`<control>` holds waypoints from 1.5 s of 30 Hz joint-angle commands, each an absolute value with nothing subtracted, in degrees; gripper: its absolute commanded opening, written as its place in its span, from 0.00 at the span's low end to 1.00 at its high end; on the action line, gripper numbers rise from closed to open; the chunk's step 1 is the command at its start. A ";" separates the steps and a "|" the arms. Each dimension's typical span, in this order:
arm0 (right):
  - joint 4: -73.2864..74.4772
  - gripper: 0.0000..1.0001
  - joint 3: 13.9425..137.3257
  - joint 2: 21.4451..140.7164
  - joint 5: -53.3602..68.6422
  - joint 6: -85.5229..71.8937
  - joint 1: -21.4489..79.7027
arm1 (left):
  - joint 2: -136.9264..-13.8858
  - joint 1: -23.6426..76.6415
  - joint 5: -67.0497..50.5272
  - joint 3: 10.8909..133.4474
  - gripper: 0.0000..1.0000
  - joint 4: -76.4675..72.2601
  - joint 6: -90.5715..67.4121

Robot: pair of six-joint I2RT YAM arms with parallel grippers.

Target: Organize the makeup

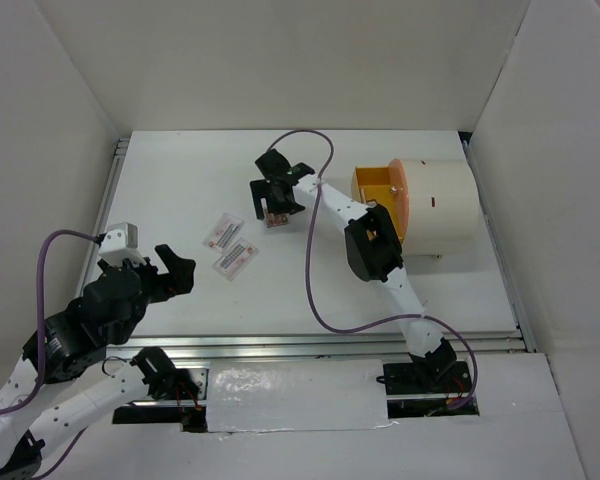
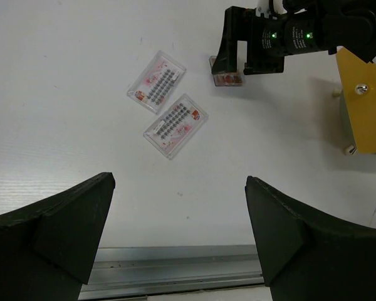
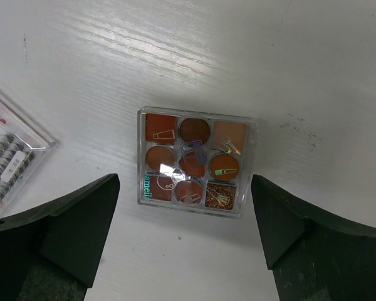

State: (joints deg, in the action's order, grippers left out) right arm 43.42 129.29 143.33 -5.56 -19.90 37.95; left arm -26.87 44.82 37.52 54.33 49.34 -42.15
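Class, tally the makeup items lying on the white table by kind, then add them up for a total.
pink-printed packets: 2
eyeshadow palette: 1
Total: 3

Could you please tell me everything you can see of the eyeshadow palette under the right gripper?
The palette is a small, square, clear plastic case holding nine pans in three rows, round and square, in browns and oranges, one glittery, with iridescent print on the lid. It looks closed and lies flat on the white table. The right gripper hangs above it, open, a finger on either side, neither touching it.
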 commanded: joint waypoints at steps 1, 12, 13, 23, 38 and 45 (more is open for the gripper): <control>47.45 0.93 132.80 144.93 -9.13 -19.95 38.85 | -27.16 45.00 37.88 54.49 1.00 47.55 -41.48; 53.17 0.87 136.48 147.12 -6.24 -18.55 38.85 | -26.28 45.09 38.14 54.67 0.99 47.72 -41.48; 53.17 0.85 136.67 147.39 -6.24 -18.20 38.85 | -25.93 45.00 38.14 54.58 1.00 47.72 -41.57; 55.64 0.83 140.19 149.33 -4.13 -17.31 38.58 | -25.66 45.09 38.14 54.67 0.99 47.64 -41.48; 47.38 0.58 123.86 139.94 -9.13 -17.75 40.69 | -25.22 45.09 38.32 54.58 0.99 47.37 -41.13; 38.77 0.57 110.66 120.97 -9.06 -18.28 42.89 | -25.84 45.00 38.14 54.58 0.99 47.37 -41.04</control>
